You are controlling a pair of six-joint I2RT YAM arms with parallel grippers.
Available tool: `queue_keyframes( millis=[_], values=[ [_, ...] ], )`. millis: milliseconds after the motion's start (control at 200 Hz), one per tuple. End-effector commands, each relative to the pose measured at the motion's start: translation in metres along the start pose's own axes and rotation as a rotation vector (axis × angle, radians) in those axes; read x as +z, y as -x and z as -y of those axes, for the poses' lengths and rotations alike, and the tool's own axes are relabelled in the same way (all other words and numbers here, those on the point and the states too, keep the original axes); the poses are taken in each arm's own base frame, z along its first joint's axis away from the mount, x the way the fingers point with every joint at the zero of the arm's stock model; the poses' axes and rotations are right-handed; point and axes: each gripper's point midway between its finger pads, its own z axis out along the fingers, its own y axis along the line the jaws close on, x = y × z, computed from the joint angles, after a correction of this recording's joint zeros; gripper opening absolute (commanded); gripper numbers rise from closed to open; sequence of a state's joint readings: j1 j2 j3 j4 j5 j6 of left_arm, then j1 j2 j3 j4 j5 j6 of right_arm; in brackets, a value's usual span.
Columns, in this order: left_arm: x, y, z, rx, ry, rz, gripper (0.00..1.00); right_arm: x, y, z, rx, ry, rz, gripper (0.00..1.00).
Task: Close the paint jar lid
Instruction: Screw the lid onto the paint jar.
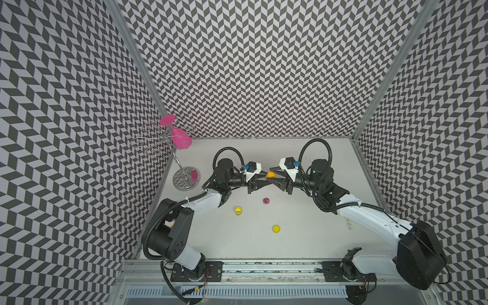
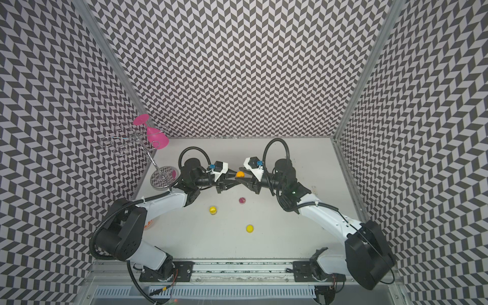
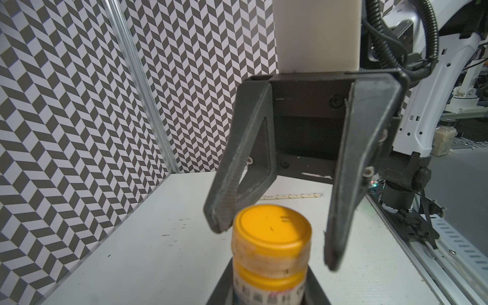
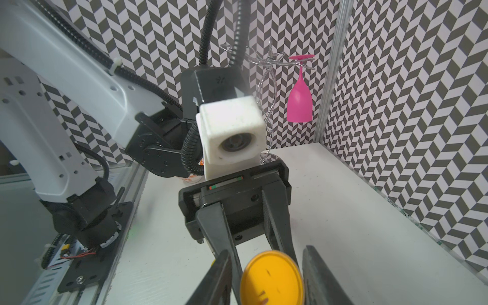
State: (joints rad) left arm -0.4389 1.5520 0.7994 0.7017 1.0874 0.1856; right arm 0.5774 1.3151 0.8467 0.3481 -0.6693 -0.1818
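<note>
A small paint jar [image 3: 269,285] with an orange band and a printed label is held above the table between both arms, in both top views [image 1: 271,174] [image 2: 240,174]. Its orange lid [image 3: 272,229] [image 4: 272,277] sits on the jar's mouth. My left gripper [image 3: 269,289] [image 1: 264,180] is shut on the jar's body. My right gripper [image 4: 266,253] [image 1: 275,178] is open and straddles the lid from the opposite side. In the left wrist view one of its fingers [image 3: 224,211] touches the lid's rim. The other finger stands a small gap away.
On the table in front lie a yellow jar [image 1: 238,210], a magenta jar [image 1: 266,201] and a loose yellow lid [image 1: 276,228]. A wire rack [image 1: 186,178] with a pink glass [image 1: 181,137] hanging from it stands at the back left. Patterned walls close three sides.
</note>
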Motion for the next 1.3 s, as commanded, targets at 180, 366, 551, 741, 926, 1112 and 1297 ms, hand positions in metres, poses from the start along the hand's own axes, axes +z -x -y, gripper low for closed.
queue_keyframes(
  millis=[180,366,551,741,926,1112,1297],
  values=[
    [0.001,0.024,-0.003,0.056,0.018,0.034,0.27,0.003,0.018,0.003,-0.037,0.014,0.058,0.31],
    [0.0,0.027,-0.005,0.059,0.038,0.038,0.27,0.006,0.012,0.003,-0.02,0.02,0.047,0.3],
    [-0.002,0.033,-0.009,0.07,0.077,0.049,0.27,0.009,0.006,0.012,0.028,-0.025,0.033,0.27],
    [-0.011,0.044,-0.024,0.091,0.213,0.062,0.26,0.017,0.001,0.016,0.105,-0.092,0.02,0.25],
    [-0.027,0.047,-0.049,0.122,0.451,0.047,0.26,0.031,-0.007,0.015,0.227,-0.17,0.005,0.22],
    [-0.048,0.048,-0.068,0.148,0.66,0.034,0.26,0.051,-0.014,0.008,0.367,-0.234,0.007,0.21],
    [-0.073,0.052,-0.079,0.187,0.869,0.013,0.26,0.073,-0.035,0.01,0.627,-0.335,-0.049,0.19]
  ],
)
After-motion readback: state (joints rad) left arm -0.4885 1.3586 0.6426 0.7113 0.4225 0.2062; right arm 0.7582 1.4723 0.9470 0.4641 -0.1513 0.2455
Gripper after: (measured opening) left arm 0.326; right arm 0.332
